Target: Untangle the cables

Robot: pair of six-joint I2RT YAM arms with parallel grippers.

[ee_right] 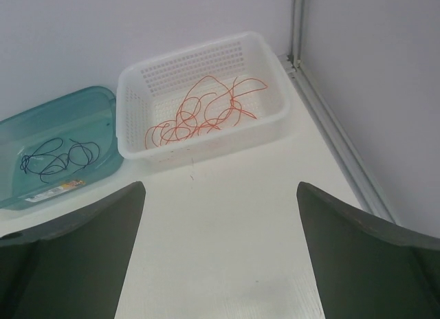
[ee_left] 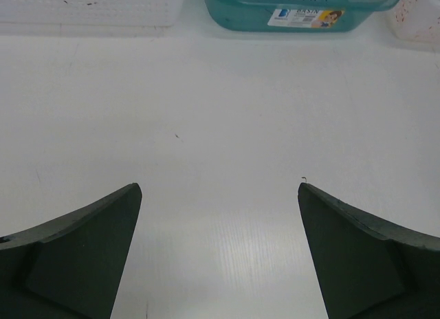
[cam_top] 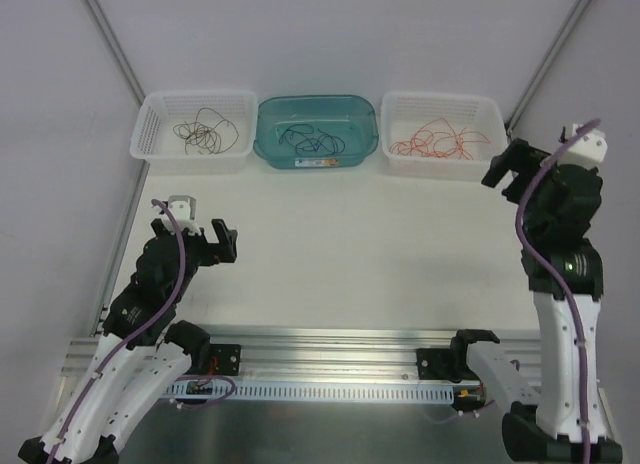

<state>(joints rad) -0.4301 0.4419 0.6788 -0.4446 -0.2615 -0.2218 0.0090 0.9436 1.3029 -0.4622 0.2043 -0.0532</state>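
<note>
Cables: split over three containers set in a row along the far edge of the counter (cam_top: 350, 254), from 11 to 1 o'clock in the top view; each bundle inside its own container, apart from the other two.

At 11 o'clock: white perforated basket (cam_top: 150, 152); inside, black cables (cam_top: 205, 134) in loose loops on the floor.

At 12 o'clock: teal tub (cam_top: 268, 152), just beside that basket, contact not discernible; inside, dark cables (cam_top: 310, 139), dark blue as seen from the right wrist; printed label (ee_left: 306, 18) on the near wall.

At 1 o'clock: second white basket (cam_top: 492, 134), just beside the tub; inside, red-orange cables (cam_top: 440, 141), spread in open curls across the floor.

Left arm (cam_top: 150, 284): at 8 o'clock, well above the counter, aimed toward 12 o'clock; left jaws spread fully wide, only bare counter between them, nothing gripped; well apart from all three containers.

Right arm (cam_top: 560, 254): at 3 o'clock, raised, tilted down toward the second white basket; right jaws likewise spread wide, nothing gripped; in the right wrist view, red-orange cables at 12 o'clock and teal tub at 10 o'clock, both ahead of the jaws and untouched.

Metal rail (cam_top: 330, 339): across the near edge at 6 o'clock, carrying both arm bases.
</note>
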